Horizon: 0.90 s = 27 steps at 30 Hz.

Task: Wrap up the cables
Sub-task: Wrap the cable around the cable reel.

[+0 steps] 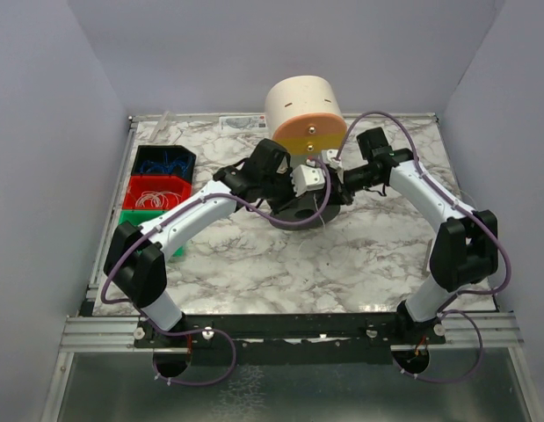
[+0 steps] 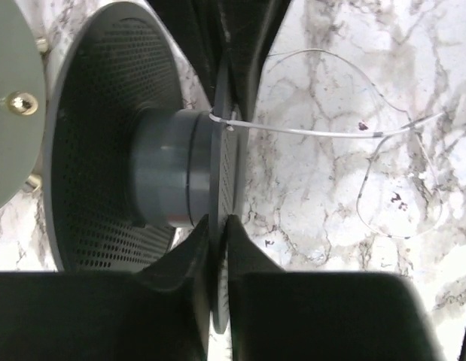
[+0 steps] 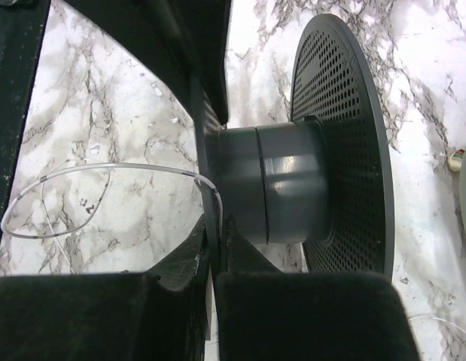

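Marble-patterned counter point(image 1: 254, 272) | left pincer point(image 2: 223, 162), right pincer point(image 3: 211, 177): both clamped shut on flanges of dark grey perforated plastic spool point(image 2: 105, 188), counter centre | hair-thin whitish cable point(image 2: 315, 131) hooked over flange edge, loops trailing to 3 o'clock in left wrist view | advice: turn steadily, keep strand taut | count: one spool, one cable traced, two pincers, three plastic bins point(image 1: 179, 185) at 9 o'clock

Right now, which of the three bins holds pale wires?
The red bin, in the middle; the black bin holds blue wires, the green bin is mostly hidden.

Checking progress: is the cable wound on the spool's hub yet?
Not wound. The spool hub is bare; the cable trails loose over the marble table.
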Available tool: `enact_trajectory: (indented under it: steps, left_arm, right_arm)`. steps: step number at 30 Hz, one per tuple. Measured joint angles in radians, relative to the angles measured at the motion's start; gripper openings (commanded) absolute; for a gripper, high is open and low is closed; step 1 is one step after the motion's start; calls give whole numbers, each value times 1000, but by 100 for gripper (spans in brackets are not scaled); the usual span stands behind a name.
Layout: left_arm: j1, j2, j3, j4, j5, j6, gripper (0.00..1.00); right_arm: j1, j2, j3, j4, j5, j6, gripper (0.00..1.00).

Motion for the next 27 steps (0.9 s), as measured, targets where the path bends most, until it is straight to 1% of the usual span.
enact_trajectory:
  steps: [2,3,6,7,8,17,22,27]
  left_arm:
    - [0,2,0,9,-15,-1,49]
    - [0,2,0,14,-21,1,61]
    - [-7,2,0,29,-34,-1,84]
    - [-9,2,0,35,-42,-2,95]
    - [-9,1,0,38,-48,-3,99]
    - [24,-49,3,77,-137,-23,99]
    - [40,-96,-8,149,-220,-66,99]
    - [41,-118,-46,211,-275,-118,99]
  right_arm:
    - [0,-2,0,13,6,41,1]
    - [0,-2,0,22,8,72,1]
    - [2,-3,-1,70,27,170,1]
    - [3,-5,-5,93,39,206,1]
    - [6,-11,-11,117,55,240,1]
    - [21,-130,-125,302,230,538,1]
    - [63,-179,-178,424,397,769,0]
    - [163,-194,-191,503,624,947,0]
